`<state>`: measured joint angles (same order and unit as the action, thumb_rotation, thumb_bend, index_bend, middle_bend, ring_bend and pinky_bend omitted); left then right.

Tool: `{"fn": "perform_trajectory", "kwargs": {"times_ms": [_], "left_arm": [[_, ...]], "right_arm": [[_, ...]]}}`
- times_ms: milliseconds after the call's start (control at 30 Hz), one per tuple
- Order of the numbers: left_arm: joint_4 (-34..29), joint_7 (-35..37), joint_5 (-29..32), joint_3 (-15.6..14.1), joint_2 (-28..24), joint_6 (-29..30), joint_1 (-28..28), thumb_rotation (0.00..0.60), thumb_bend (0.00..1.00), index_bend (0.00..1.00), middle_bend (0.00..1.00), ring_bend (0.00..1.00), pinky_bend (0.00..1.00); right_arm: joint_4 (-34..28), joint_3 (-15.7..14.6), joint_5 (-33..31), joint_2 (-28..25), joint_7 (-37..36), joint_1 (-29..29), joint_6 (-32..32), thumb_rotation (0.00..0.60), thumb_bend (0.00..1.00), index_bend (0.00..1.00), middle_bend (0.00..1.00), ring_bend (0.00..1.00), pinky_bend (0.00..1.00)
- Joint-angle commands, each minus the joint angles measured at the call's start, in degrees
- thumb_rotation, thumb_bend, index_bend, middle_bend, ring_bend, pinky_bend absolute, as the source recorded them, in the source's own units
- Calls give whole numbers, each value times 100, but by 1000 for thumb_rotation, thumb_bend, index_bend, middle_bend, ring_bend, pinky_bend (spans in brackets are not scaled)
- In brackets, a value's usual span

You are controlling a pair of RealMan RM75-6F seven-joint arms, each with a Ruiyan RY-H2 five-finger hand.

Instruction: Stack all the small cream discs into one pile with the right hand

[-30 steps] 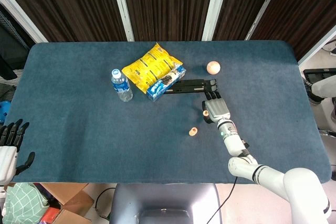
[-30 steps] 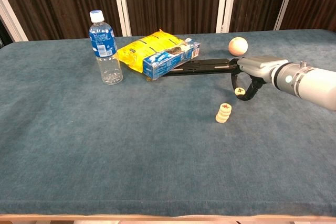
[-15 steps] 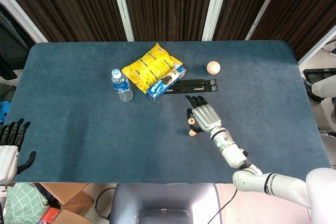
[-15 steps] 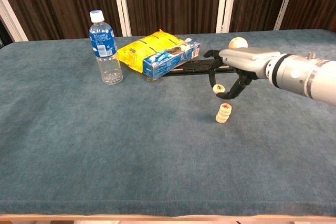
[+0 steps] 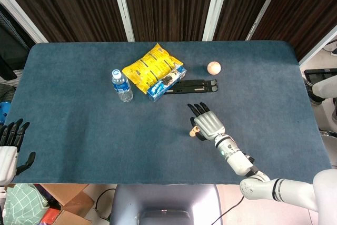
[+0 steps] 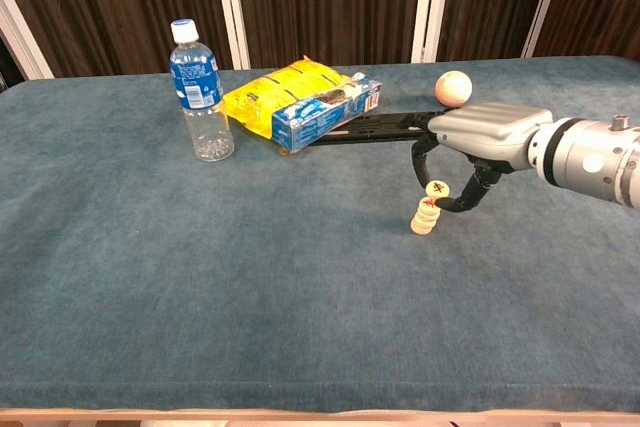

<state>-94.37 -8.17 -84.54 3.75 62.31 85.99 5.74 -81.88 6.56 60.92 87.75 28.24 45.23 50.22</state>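
A short pile of cream discs [image 6: 425, 219] stands on the blue table [image 6: 250, 277], right of centre. My right hand [image 6: 487, 131] hovers over it, palm down, and pinches one more cream disc [image 6: 437, 188] with a dark mark on its face. That disc sits just above the pile's top, a little to the right; whether it touches is unclear. From the head view most of the pile [image 5: 193, 132] shows beside my right hand. My left hand [image 5: 10, 142] hangs beyond the table's left front corner, fingers apart and holding nothing.
Behind the pile lie a black bar [image 6: 375, 127], a blue box [image 6: 328, 113] and a yellow snack bag [image 6: 275, 97]. A water bottle [image 6: 200, 92] stands at the back left. A peach ball [image 6: 453, 87] rests behind my right hand.
My right hand carried the pinched disc toward the table's front, to just above the pile's top. The left hand stayed still.
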Motion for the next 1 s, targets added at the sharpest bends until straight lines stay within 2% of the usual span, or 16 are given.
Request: {"fn": "perform_trajectory", "kwargs": {"times_ms": [33,433,633,800,1000], "left_arm": [[0,-5,-2,-5,4,-15,8,600,378,0,0,0,94],[-6,33,34,14,-5,-38,23,600,379,0,0,0,94],[-12,44,19,15,-12,-1,9,600,379,0,0,0,94],[-14,23,19,14,-3,-3,14,600,378,0,0,0,94],[-12,5,32,18,4,-12,19,600,378,0,0,0,94]], "right_arm": [[92,-10,-43,57,-3,14,-37,600,467,657,57,0,0],[235,-38,18,204,-109,49,-95,600,467,622,57,0,0],[244,-48,-43,205,-21,53,-79,600,467,544,57,0,0],[177,-42,-27,181,-58,55,-79,600,467,389,46,0,0],[0,-30,141,32,-179,2,47,600,467,328,29,0,0]]}}
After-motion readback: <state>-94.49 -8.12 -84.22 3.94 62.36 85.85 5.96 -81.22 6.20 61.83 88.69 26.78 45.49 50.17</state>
